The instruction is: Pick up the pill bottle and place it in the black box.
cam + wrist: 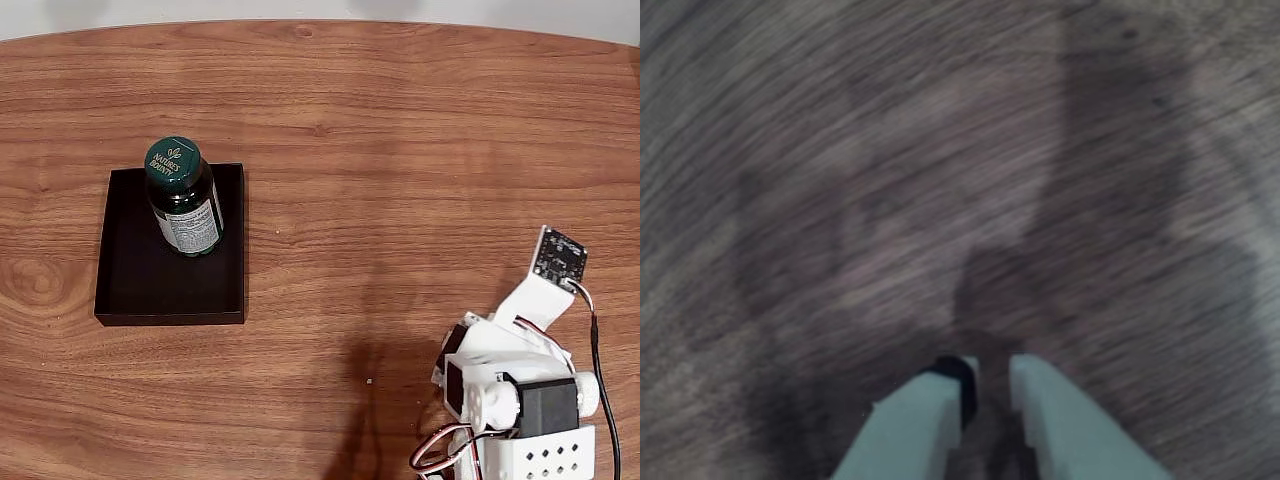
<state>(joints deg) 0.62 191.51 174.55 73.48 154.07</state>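
The pill bottle point(184, 203), dark amber with a green cap and a white-green label, stands upright inside the black box point(130, 280) at the table's left in the fixed view, toward the box's far right part. My arm point(515, 375) is folded at the bottom right, far from the box. In the blurred wrist view my gripper point(990, 385) hangs just over bare wood. Its two pale fingers point(915, 425) are nearly together with nothing between them.
A wide wooden table point(400, 150) stretches between the box and the arm. A small circuit board point(559, 256) with wires stands up from the arm's wrist. The table's far edge runs along the top of the fixed view.
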